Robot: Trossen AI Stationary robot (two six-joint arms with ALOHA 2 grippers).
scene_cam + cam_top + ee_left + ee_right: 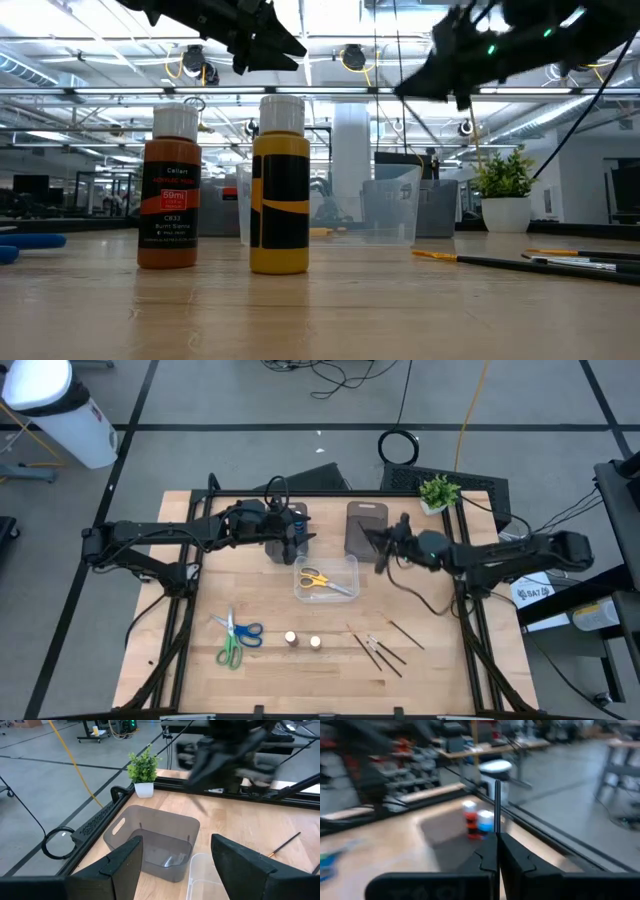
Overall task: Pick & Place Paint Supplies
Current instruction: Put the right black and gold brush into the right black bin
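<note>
Right fingers (496, 851) pinched on brush (497, 805); "Burnt Sienna" bottle (175, 190).

Grey floor (250, 400) crossed by dark lines, white bin (60, 410) at 10 o'clock, black cables (350, 375) at 12, ceiling lights (350, 55) overhead

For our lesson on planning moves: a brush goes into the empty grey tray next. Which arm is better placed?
Right. The right gripper is shut on a thin brush and hangs beside the empty grey tray. The left gripper is open, holding nothing.
</note>
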